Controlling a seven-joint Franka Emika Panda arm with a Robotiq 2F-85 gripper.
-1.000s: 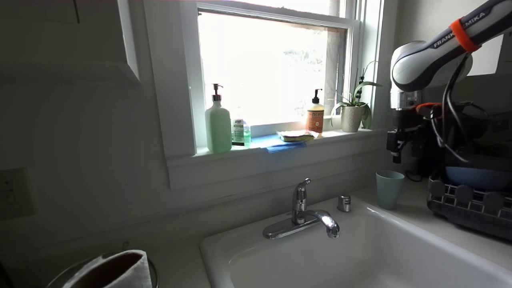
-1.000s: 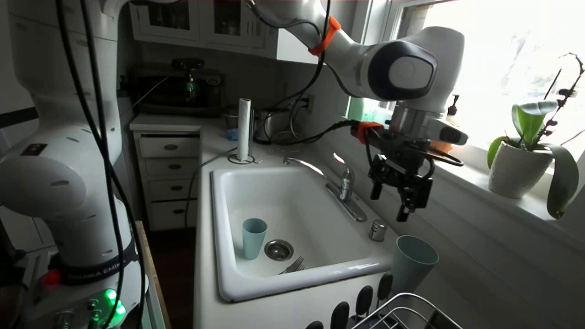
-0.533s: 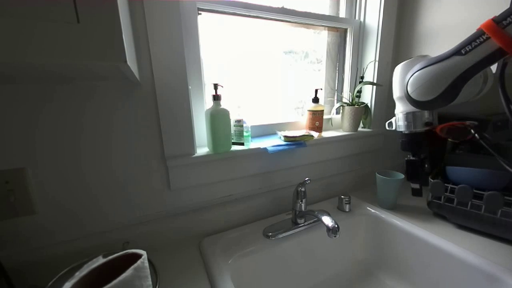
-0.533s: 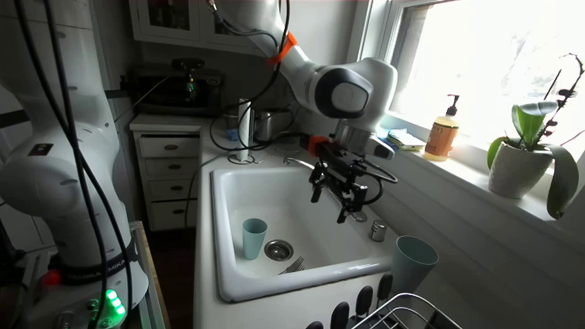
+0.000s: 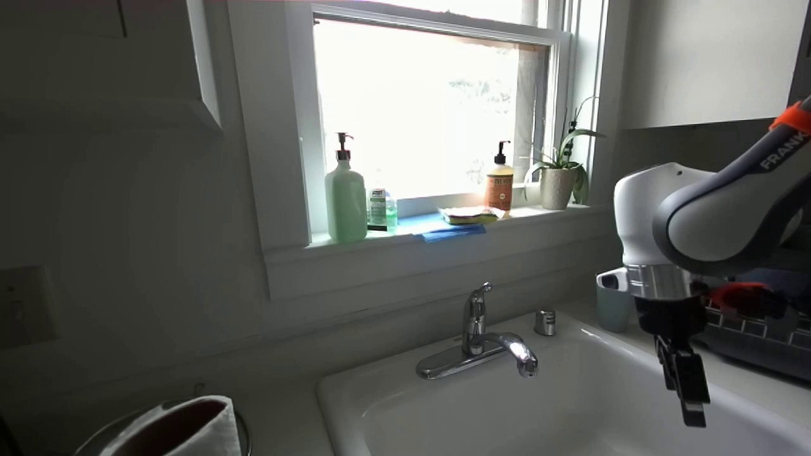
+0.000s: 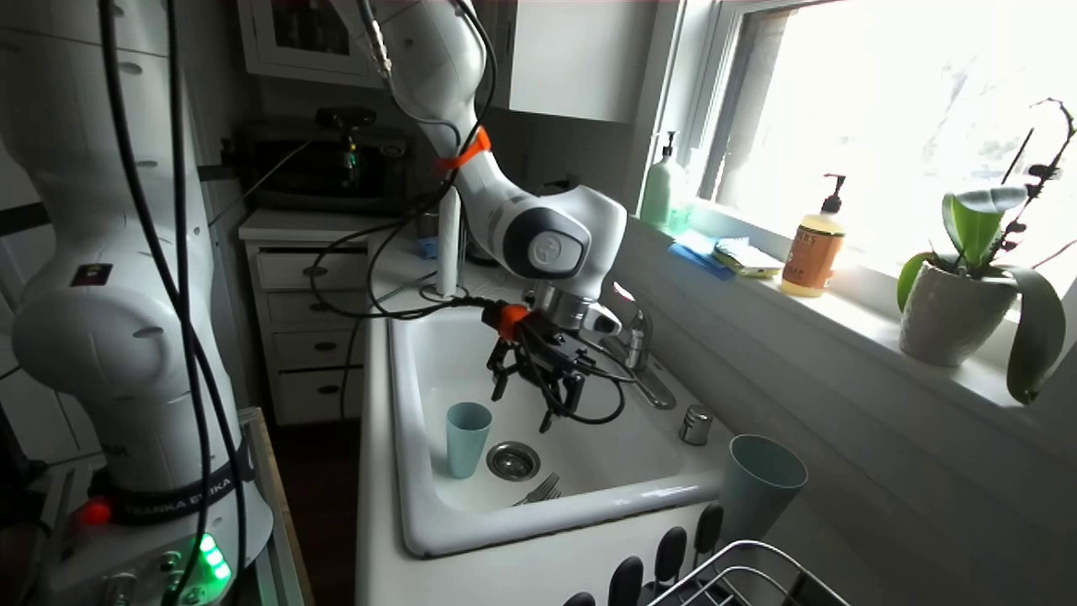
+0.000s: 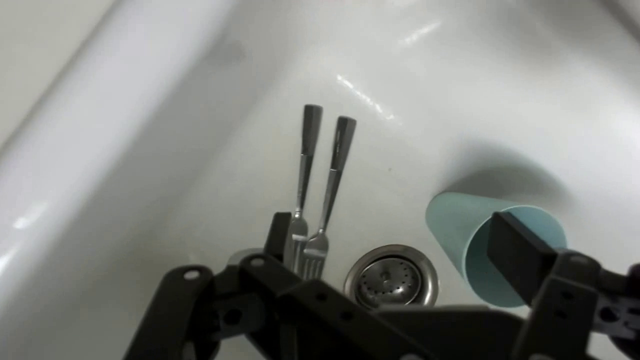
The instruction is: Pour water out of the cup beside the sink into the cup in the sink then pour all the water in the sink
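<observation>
We've got the black two-fingered gripper [image 6: 522,411] over the glossy white rectangular sink [image 6: 471,528], fingers spread wide, nothing between them! Inside, our pale-teal, tapered, plastic-looking cup [image 6: 466,446] stands upright near the long edge opposite the curved chrome faucet [image 5: 474,342]; a matching teal, tapered tumbler [image 6: 757,497] stands on the pale, flat counter [image 6: 496,574], just off the sink's corner on the faucet side. Water in either? We can't tell. We judge both light and fairly stiff, heavier if filled, slick if wet: we'd take hold mid-body, below the rim, gently, as a hard squeeze could flex the side and spill.
</observation>
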